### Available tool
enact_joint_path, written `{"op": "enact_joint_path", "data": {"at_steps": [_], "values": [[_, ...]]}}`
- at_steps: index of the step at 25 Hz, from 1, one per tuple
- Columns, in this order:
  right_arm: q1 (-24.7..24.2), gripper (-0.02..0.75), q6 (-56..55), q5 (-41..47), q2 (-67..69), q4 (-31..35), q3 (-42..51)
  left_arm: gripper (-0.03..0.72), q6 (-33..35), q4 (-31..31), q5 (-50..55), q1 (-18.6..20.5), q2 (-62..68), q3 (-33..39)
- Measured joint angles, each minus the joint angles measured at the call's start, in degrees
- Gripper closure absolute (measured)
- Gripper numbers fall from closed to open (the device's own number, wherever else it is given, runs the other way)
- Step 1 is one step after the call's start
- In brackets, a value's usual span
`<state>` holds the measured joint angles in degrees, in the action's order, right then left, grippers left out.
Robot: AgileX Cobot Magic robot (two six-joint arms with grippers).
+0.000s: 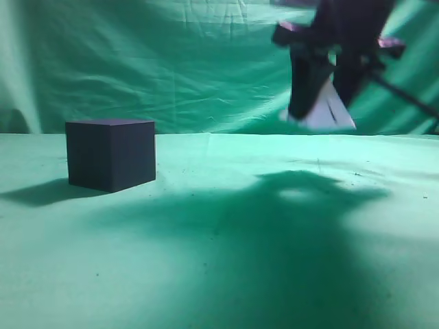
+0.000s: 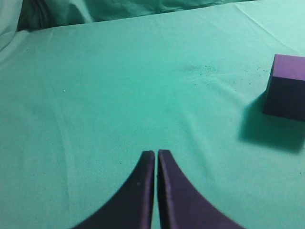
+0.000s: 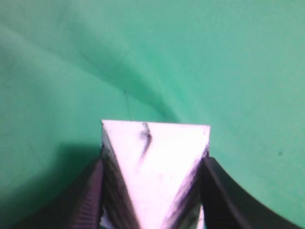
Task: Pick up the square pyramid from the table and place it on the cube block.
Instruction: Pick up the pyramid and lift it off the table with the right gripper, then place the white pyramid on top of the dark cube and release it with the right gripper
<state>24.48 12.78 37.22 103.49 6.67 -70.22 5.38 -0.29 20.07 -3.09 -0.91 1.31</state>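
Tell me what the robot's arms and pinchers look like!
Both end effectors are very dark, almost black with a purplish tint. The left end effector has two smooth fingers that curve like horns and narrow toward the tips. The right end effector has dark fingers with ridged, ribbed inner pads. In the exterior view its body is blocky and dark with small purple-pink patches, and a thin dark rod or cable runs off to the right.

I had the R gripper (image 1: 328,103) clamping the pyramid (image 1: 328,112) above the table (image 1: 274,260), well right of the cube (image 1: 110,154).
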Motion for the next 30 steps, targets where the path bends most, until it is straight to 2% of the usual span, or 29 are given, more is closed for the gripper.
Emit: {"op": "enact_joint_path", "data": {"at_steps": [4, 7, 14, 15, 16, 18, 24, 30], "values": [[0.13, 0.360, 0.00, 4.58, -2.59, -0.46, -6.33, 0.688, 0.00, 0.00, 0.00, 0.00, 0.00, 0.00], [2.71, 0.360, 0.31, 10.97, -3.34, -0.68, -11.75, 0.688, 0.00, 0.00, 0.00, 0.00, 0.00, 0.00], [16.69, 0.360, 2.35, 20.74, -0.59, -0.72, -24.86, 0.688, 0.00, 0.00, 0.00, 0.00, 0.00, 0.00], [18.19, 0.360, 2.48, 22.11, 0.86, -0.72, -26.80, 0.688, 0.00, 0.00, 0.00, 0.00, 0.00, 0.00], [19.71, 0.402, 2.48, 23.17, 2.55, -0.72, -28.74, 0.688, 0.00, 0.00, 0.00, 0.00, 0.00, 0.00], [21.95, 0.379, 2.48, 25.56, 5.91, -0.95, -32.10, 0.688, 0.00, 0.00, 0.00, 0.00, 0.00, 0.00], [23.90, 0.379, 2.48, 28.56, 16.06, -2.96, -40.09, 0.688, 0.00, 0.00, 0.00, 0.00, 0.00, 0.00], [23.90, 0.379, 2.48, 29.23, 20.54, -3.22, -42.76, 0.688, 0.00, 0.00, 0.00, 0.00, 0.00, 0.00]]}}
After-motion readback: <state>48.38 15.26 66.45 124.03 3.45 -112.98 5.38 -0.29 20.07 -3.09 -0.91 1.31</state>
